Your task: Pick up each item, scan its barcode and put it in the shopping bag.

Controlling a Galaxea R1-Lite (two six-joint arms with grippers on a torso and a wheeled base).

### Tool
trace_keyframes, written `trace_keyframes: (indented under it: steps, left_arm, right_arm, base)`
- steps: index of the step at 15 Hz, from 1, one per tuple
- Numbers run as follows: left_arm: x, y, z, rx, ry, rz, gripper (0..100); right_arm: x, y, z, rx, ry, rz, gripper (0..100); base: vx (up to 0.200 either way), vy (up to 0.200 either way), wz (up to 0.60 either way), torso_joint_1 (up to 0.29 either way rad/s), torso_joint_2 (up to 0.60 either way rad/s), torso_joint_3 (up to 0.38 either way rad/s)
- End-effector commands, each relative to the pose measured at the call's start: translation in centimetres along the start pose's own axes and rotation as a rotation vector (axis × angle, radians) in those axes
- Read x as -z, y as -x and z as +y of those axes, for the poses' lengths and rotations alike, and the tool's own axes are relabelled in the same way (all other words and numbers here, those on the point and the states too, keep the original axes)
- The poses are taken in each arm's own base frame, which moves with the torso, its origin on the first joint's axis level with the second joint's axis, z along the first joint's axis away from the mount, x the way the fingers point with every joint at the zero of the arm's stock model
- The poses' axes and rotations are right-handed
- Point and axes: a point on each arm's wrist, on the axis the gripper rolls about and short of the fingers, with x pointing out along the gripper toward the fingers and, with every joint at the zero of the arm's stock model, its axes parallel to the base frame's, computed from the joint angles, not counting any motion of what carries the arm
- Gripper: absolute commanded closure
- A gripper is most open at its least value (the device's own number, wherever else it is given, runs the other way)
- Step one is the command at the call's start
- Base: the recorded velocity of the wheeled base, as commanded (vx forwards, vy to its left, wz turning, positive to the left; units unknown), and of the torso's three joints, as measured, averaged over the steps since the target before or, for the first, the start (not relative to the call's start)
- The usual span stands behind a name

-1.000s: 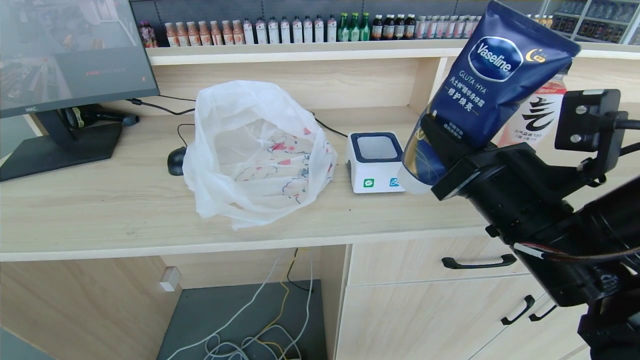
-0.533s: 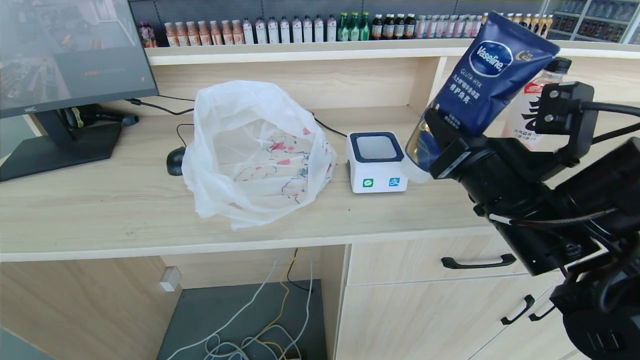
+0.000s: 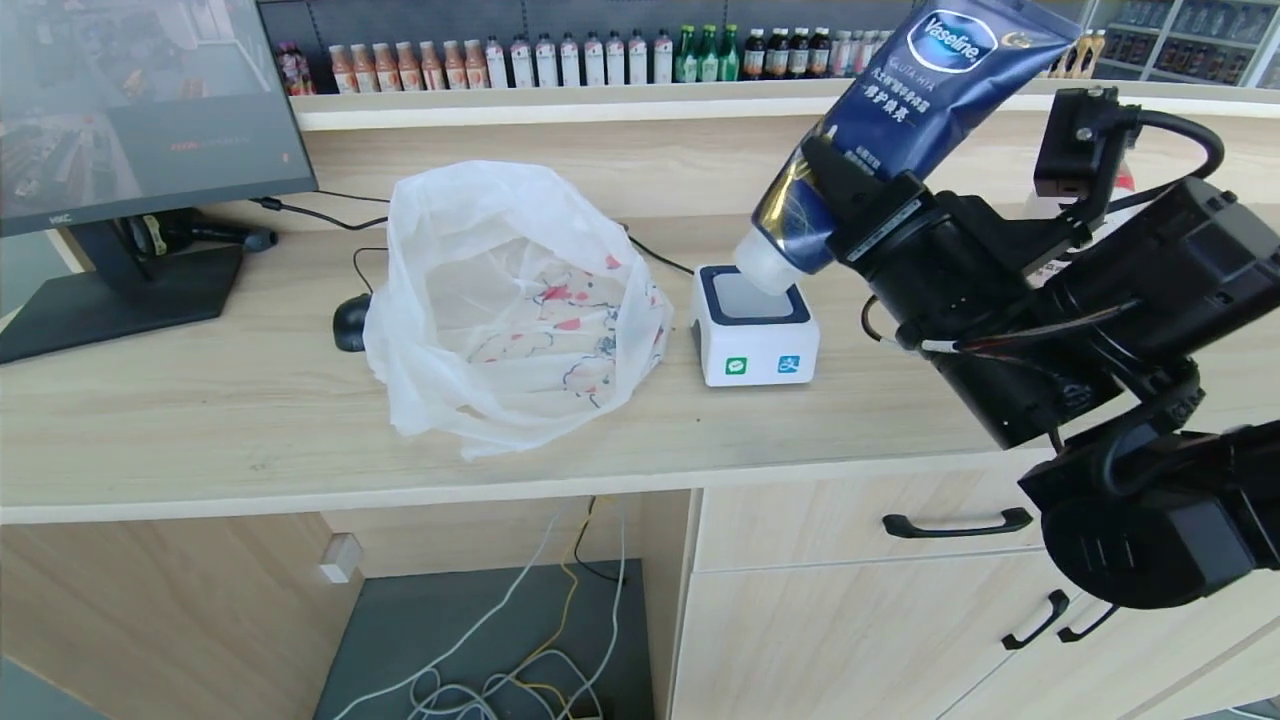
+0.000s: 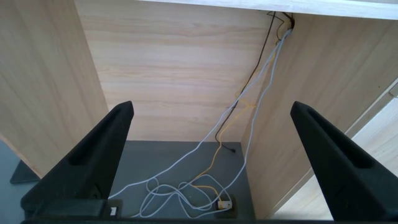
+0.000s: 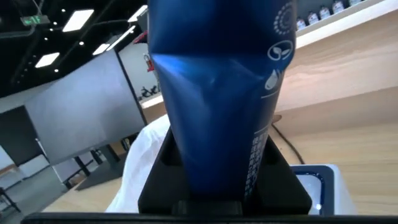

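Head view, starting on the left: a dark flat monitor (image 3: 140, 100) on its stand, then a small black mouse (image 3: 352, 322), both on the light wooden counter (image 3: 200, 410). Neither matters for the job.

The left gripper (image 4: 211, 162) is down low and pointed at the floor under the counter. Its two black fingers are spread wide with nothing between them, just loose cables (image 4: 205, 186) below.

Next over is the crumpled white plastic shopping bag (image 3: 510, 300), standing with its mouth open upward. Looks like nothing's in it, though I can't see the very bottom.

Just right of the bag sits the small white cube scanner with a dark-rimmed window (image 3: 752, 325).

Here's what changed: a second ago the dark blue squeeze tube with a white cap (image 3: 900, 90) was off to the scanner's right, cap beside the box. Now the right arm has swung it left and higher, so the cap hangs over the scanner window, tube tilted up and to the right. The right gripper (image 3: 850, 215) is clamped tight around the tube's lower body; the right wrist view shows the tube (image 5: 217, 93) wedged between the fingers.

So I'd say we're at the scan step. Can't tell whether the barcode actually faces the window. After that it's a short hop left to the bag.
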Motion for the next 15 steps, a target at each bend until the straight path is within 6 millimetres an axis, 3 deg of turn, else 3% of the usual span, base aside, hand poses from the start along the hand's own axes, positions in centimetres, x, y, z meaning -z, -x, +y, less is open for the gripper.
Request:
trace_keyframes:
  steps: [1,5,9,15]
  left_arm:
    - [0.0,0.0,0.0,-0.001,0.001,0.000,0]
    - [0.0,0.0,0.0,-0.001,0.001,0.000,0]
    - [0.0,0.0,0.0,-0.001,0.001,0.000,0]
    - [0.0,0.0,0.0,-0.001,0.001,0.000,0]
  right_arm:
    - [0.6,-0.8,-0.2,-0.019,-0.054,0.002,100]
    - [1.6,-1.3,-0.7,-0.081,-0.167,0.046,100]
    - [2.6,-3.1,-2.0,-0.078,-0.247,0.023,100]
    - [2.4,-3.9,-2.2,-0.061,-0.335,0.036,100]
  base:
    - [0.000,0.000,0.00,0.000,0.00,0.000]
    - [0.000,0.000,0.00,0.000,0.00,0.000]
    - [0.000,0.000,0.00,0.000,0.00,0.000]
    - [0.000,0.000,0.00,0.000,0.00,0.000]
